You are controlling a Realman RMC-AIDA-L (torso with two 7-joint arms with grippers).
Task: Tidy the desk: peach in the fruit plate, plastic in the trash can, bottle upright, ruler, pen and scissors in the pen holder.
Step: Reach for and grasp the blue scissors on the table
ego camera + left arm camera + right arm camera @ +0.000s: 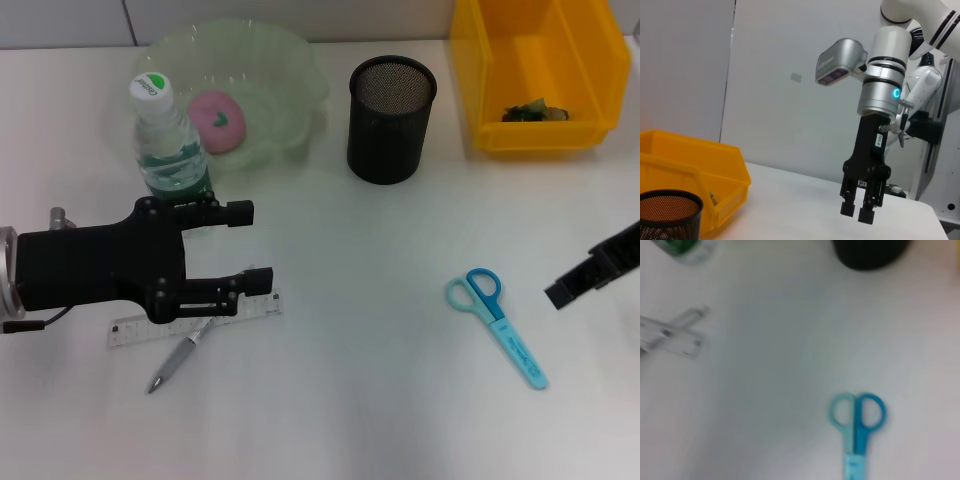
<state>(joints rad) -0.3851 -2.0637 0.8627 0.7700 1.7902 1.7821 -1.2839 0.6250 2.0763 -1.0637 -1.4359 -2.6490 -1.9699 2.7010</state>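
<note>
Left gripper [250, 245]: lower left of the head view, jaws spread wide, empty, just above the ruler [195, 321].
Right gripper [858, 210]: at the right edge, jaws open, holding nothing.
Bottle [168, 140]: upright, upper left.
Peach [218, 121]: in the fruit plate [290, 70].
Pen [180, 356]: beside the ruler.
Scissors [495, 322]: flat on the table [360, 400], lower right.
Pen holder [391, 118]: top centre.
Trash can [530, 70]: upper right.

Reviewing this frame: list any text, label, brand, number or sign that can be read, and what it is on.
Nothing can be read for certain.
Bottle: green logo on its white cap, lettering too small to read.
Ruler: scale marks visible, numbers too small to read.
Scissors: faint print on the blade cover, unreadable.
Right end effector: small white label on its black body, seen from the left wrist view, characters illegible.
</note>
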